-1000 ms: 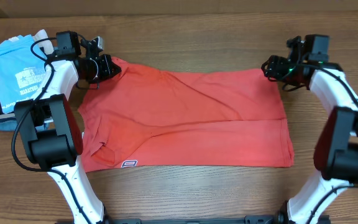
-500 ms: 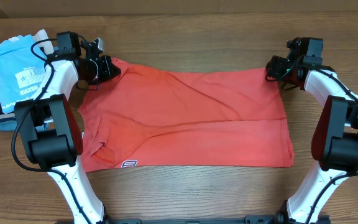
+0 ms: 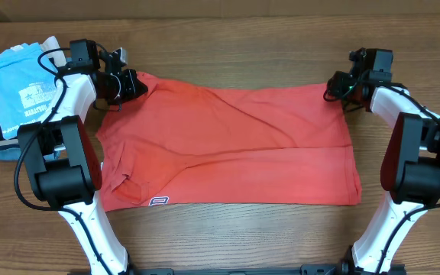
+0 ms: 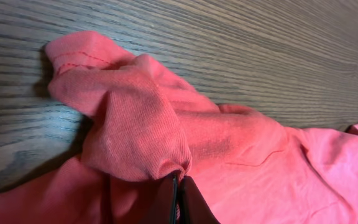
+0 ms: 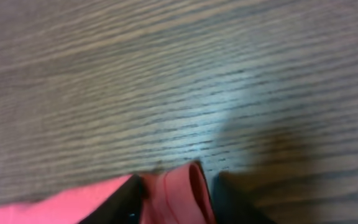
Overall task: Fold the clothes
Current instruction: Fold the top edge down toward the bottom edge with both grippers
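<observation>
Well left of the coral-red T-shirt (image 3: pixel 228 145), apart from it: light blue printed T-shirt (image 3: pixel 17 88) atop a stack of folded garments (image 3: pixel 2 151). Coral-red T-shirt spread flat, plain side up, mid wooden table (image 3: pixel 235 38). At its far left corner, left gripper (image 3: pixel 134 82) clamped on bunched fabric. At its far right corner, right gripper (image 3: pixel 332 84) closing on a hem fold.

Over at the far-left corner of the brown wood-grain table (image 3: pixel 228 30) sits a small pile of garments. On top, lying flat, is a light blue T-shirt with a white block print (image 3: pixel 14 88). A cream cloth (image 3: pixel 50 43) peeks out beneath its far edge, and a pale blue denim-like fold (image 3: pixel 4 153) shows at the near edge.
</observation>
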You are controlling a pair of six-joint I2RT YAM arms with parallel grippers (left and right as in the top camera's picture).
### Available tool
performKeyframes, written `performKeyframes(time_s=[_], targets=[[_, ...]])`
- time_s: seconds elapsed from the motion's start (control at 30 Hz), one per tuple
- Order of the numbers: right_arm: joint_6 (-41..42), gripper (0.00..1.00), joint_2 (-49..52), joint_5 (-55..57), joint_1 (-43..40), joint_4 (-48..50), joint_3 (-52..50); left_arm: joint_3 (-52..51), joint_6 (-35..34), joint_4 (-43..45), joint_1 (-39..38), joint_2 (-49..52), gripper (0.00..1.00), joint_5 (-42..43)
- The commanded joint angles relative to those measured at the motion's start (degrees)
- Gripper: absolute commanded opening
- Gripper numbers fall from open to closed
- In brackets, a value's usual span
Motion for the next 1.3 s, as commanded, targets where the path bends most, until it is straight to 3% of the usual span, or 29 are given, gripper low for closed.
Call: performKeyframes(time_s=[0.0, 0.1, 0.6, 0.9, 1.27], targets=[[0.0, 0.25, 1.0, -0.3, 0.3, 0.5, 0.8, 1.3, 0.7, -0.2, -0.5, -0.6, 0.04, -1.2], [0.3, 0.04, 1.0, -0.3, 0.3, 0.3, 0.8, 1.3, 0.7, -0.1, -0.2, -0.6, 0.04, -1.2], [3.2, 0.04, -6.8, 3.2, -2.1, -11.5, 5.2, 1.3, 1.5, -1.5, 1.0, -8.3, 0.04, 2.1], [2.6, 0.04, -14.6, 8.5, -2.5, -22.1, 5.2, 1.3, 2.6, -9.4, 2.8, -17.3, 0.04, -3.0], [4.3, 0.04, -16.2, 11.1, -3.8, -35.0, 5.3, 1.3, 2.5, -20.7, 10.8, -18.9, 0.04, -7.1]])
